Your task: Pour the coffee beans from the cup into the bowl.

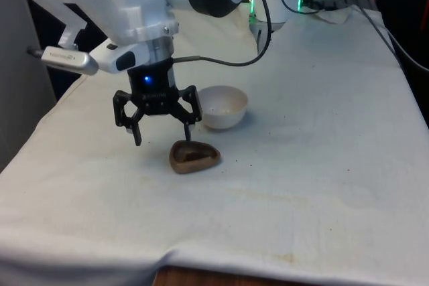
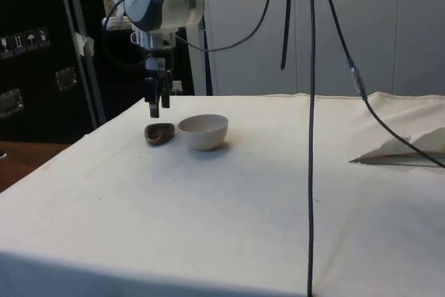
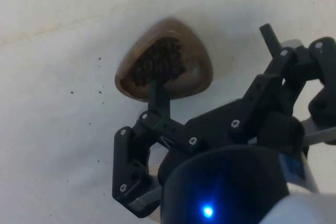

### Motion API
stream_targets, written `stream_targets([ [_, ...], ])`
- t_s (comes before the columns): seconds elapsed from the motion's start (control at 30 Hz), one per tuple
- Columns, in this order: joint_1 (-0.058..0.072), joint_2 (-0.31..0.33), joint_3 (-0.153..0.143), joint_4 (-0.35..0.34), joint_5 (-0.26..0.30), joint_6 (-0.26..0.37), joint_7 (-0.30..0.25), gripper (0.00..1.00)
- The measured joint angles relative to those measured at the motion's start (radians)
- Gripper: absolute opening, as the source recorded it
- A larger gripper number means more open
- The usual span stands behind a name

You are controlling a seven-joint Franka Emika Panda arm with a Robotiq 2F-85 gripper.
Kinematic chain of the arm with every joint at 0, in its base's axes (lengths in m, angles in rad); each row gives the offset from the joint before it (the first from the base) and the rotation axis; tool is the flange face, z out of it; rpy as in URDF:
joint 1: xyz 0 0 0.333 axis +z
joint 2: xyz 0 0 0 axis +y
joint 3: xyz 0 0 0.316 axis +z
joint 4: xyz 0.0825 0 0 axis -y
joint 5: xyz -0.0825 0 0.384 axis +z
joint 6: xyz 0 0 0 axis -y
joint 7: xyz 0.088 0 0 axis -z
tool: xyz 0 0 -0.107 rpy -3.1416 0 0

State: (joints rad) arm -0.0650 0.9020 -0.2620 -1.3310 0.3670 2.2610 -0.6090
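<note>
A low brown cup [image 1: 194, 157] full of dark coffee beans stands on the white cloth. Just behind it, toward the front view's right, sits a white bowl [image 1: 223, 106]. My gripper [image 1: 163, 137] hangs open a little above the cloth, with nothing held. One finger is over the cup's far rim and the other is out to the front view's left. From the side, the gripper [image 2: 156, 109] hovers over the cup [image 2: 160, 133], with the bowl [image 2: 203, 131] beside it. In the wrist view one fingertip [image 3: 156, 82] overlaps the beans in the cup [image 3: 181, 45].
Black cables [image 2: 311, 137] hang down in front of the side camera. A crumpled white sheet [image 2: 403, 147] lies at the table's far side from the cup. Small dark specks [image 3: 85, 92] dot the cloth near the cup. The cloth's front edge [image 1: 201, 262] runs close by.
</note>
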Motion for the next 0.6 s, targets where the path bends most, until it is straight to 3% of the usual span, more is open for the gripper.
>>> stream_targets([
  [0.3, -0.001, 0.030, -0.011, 0.045, 0.000, -0.023, 0.003, 1.00],
  [0.6, -0.001, 0.040, -0.013, 0.046, 0.002, -0.028, 0.003, 1.00],
])
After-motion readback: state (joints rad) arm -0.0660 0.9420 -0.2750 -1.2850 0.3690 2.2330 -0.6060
